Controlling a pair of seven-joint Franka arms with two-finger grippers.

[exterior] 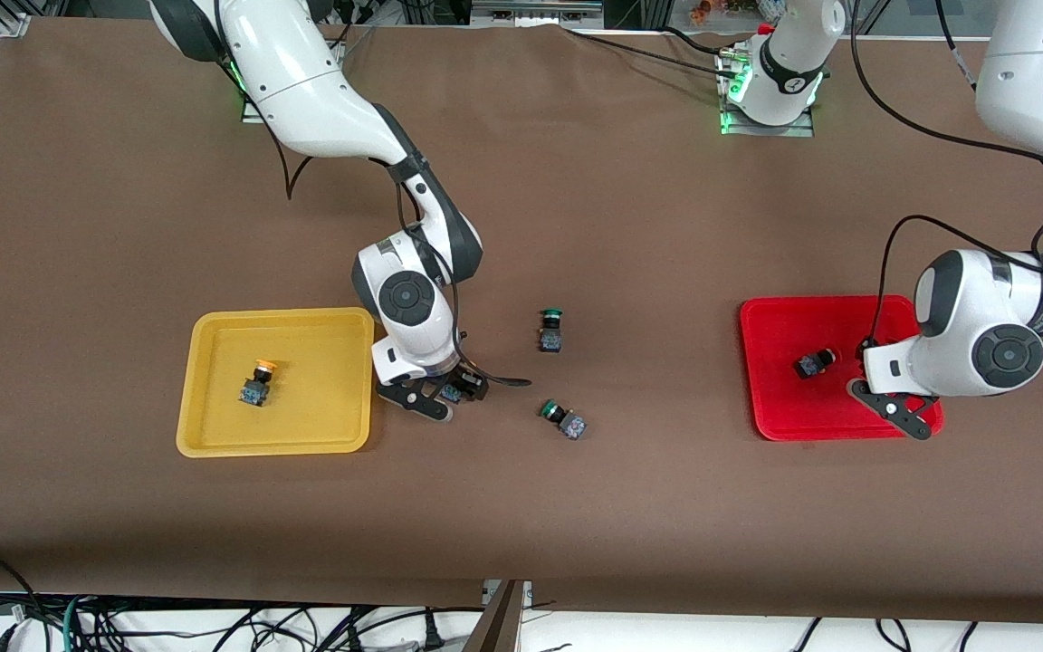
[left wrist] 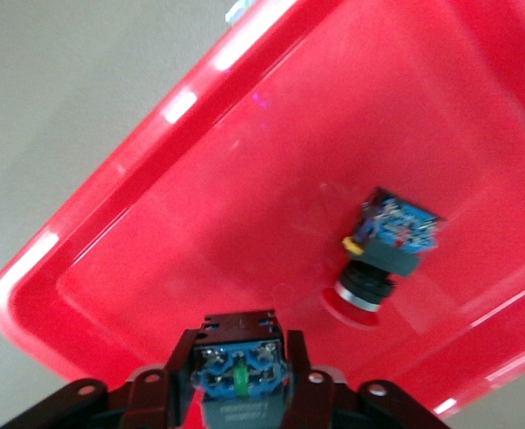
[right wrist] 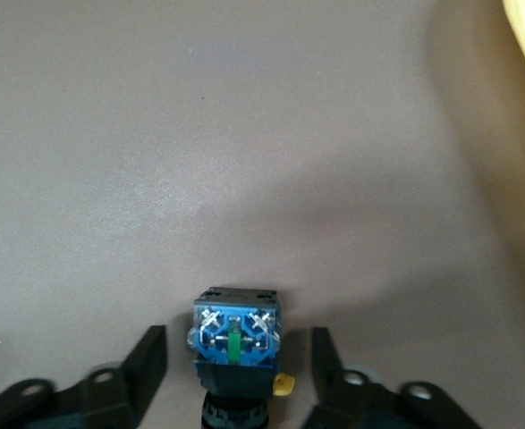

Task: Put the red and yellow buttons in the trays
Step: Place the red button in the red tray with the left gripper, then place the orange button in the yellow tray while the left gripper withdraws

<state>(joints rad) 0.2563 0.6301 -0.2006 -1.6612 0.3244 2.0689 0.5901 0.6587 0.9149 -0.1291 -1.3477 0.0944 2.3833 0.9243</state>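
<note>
Four task switches are accounted for, plus two green-capped ones left out of the count.

Item 1: small push-button switch with orange-yellow cap and black-and-blue block body (exterior: 256, 384), lying inside the shallow yellow plastic tray (exterior: 214, 444) with rounded corners, toward the right arm's end of the table.

Item 2: a like switch, blue terminal block upward (right wrist: 235, 335), lying on its side on the brown table cover (exterior: 521, 507) just beside that tray, between the spread fingers of the right gripper (exterior: 435, 397). Gaps show on both sides; the jaws are apart and not touching it. A yellow tab shows at its base; the cap is out of view.

Item 3: red-capped switch (left wrist: 385, 246), lying on its side in the shallow red plastic tray (exterior: 761, 398) at the left arm's end.

Item 4: switch with blue-and-black block (left wrist: 240, 371), clamped in the left gripper (exterior: 893, 403) over the red tray; cap colour not visible.

Not for sorting: two green-capped switches (exterior: 550, 330) (exterior: 563, 420) on the cover between the trays.

Handling, as judged: each switch looks rigid, light and hard-shelled, not fragile. The flat flanks of the block body offer the surest hold; the rounded cap would likely slip. Lying on its side, item 2 may shift if nudged by one finger first, so close squarely.
</note>
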